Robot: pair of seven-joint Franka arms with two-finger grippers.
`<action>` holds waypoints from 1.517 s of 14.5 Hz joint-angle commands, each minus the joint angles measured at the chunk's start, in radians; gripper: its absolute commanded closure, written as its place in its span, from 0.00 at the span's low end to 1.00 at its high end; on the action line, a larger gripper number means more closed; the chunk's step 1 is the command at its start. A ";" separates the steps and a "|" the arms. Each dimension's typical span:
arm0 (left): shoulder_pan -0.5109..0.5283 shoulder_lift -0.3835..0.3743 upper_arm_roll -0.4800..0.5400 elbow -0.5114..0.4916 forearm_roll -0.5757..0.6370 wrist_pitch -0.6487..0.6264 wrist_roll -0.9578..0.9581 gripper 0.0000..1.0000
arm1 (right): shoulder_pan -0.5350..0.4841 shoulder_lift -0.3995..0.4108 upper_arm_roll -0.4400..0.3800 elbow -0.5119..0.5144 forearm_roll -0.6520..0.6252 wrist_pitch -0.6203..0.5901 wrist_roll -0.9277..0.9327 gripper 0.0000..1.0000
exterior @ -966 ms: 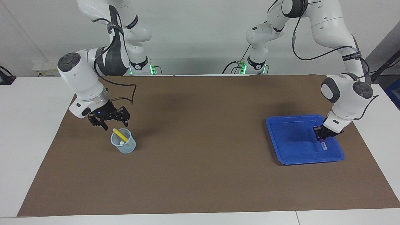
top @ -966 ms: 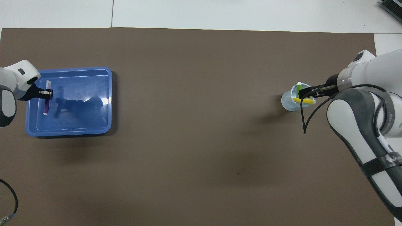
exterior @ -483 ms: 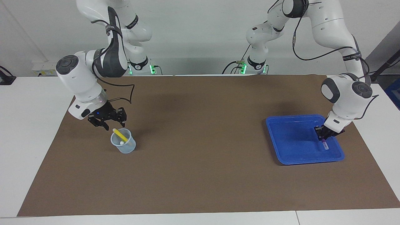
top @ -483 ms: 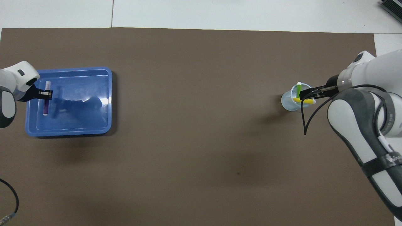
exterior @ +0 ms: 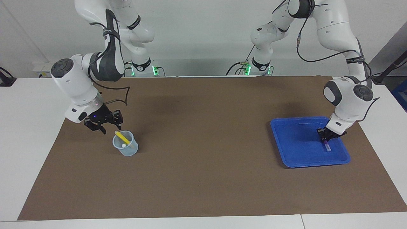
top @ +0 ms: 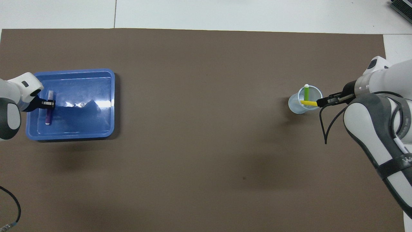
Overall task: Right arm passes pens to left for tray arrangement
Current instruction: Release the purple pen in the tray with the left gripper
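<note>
- Blue tray: 9 o'clock of the overhead view, 3 o'clock of the facing view, at the left arm's end of the brown mat.
- Left gripper: low over the tray, near the tray's 9 o'clock rim as seen from overhead.
- Jaws narrow, clamped across the purple pen around mid-length.
- Purple pen inside the tray, running roughly 12 to 6 overhead; whitish tip showing below the fingers in the facing view. Cannot tell whether resting on the tray floor or just above it.
- Translucent cup: 3 o'clock overhead, 9 o'clock facing, at the right arm's end of the mat, well apart from the tray.
- Yellow pen and green pen both in the cup. Yellow leaning out over the rim toward 3 o'clock overhead; green pointing toward 12.
- Right gripper: blue light on the wrist, just beside the cup at the cup's 10 o'clock in the facing view, close to the yellow pen's upper end.
- Jaws spread wide, nothing between them.
</note>
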 commanded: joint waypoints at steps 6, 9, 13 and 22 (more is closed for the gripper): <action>0.014 -0.008 -0.005 -0.022 0.020 0.028 0.006 1.00 | 0.003 0.007 0.012 -0.044 -0.016 0.079 -0.006 0.41; 0.014 -0.009 -0.005 -0.022 0.020 0.028 0.002 0.87 | 0.003 0.007 0.012 -0.044 -0.016 0.079 -0.001 0.41; 0.015 -0.009 -0.005 -0.022 0.020 0.028 -0.001 0.69 | 0.001 0.015 0.012 -0.044 -0.016 0.082 -0.010 0.42; 0.015 -0.009 -0.005 -0.016 0.020 0.014 0.002 0.41 | 0.001 0.016 0.012 -0.046 -0.016 0.090 -0.009 0.70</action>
